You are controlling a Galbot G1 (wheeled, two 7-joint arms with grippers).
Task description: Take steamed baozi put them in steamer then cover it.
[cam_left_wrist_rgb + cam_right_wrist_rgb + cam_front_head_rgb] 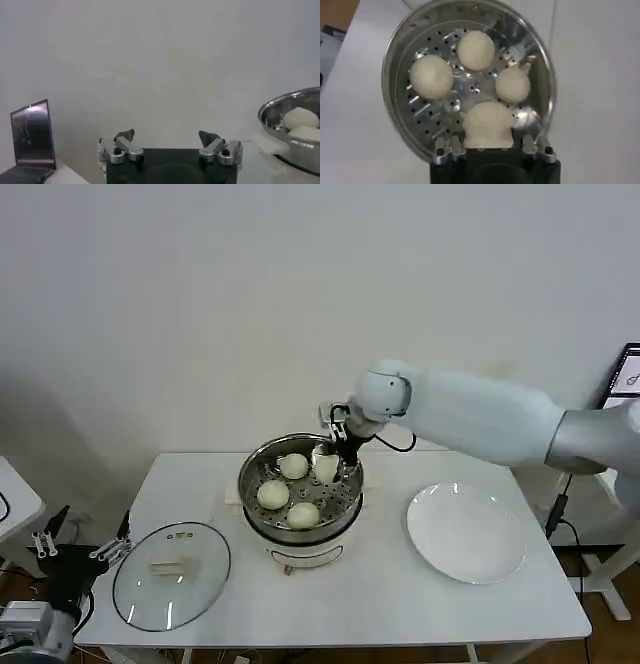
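Fourth baozi (487, 125) held in right claw (327, 467) over steamer (251, 484), three already on the tray

Right claw closed on the bun at the steamer's far side, above the free spot; advised: lower until the bun rests on the perforated tray, clear of its neighbours, then release and lift straight up. Left claw (170, 150) parked beyond the worktop's (400, 594) left edge, fingers spread, holding nothing. Glass cover (172, 574) lies flat on the worktop, left of the steamer, for fitting last. White plate (466, 533) right of the steamer, bare
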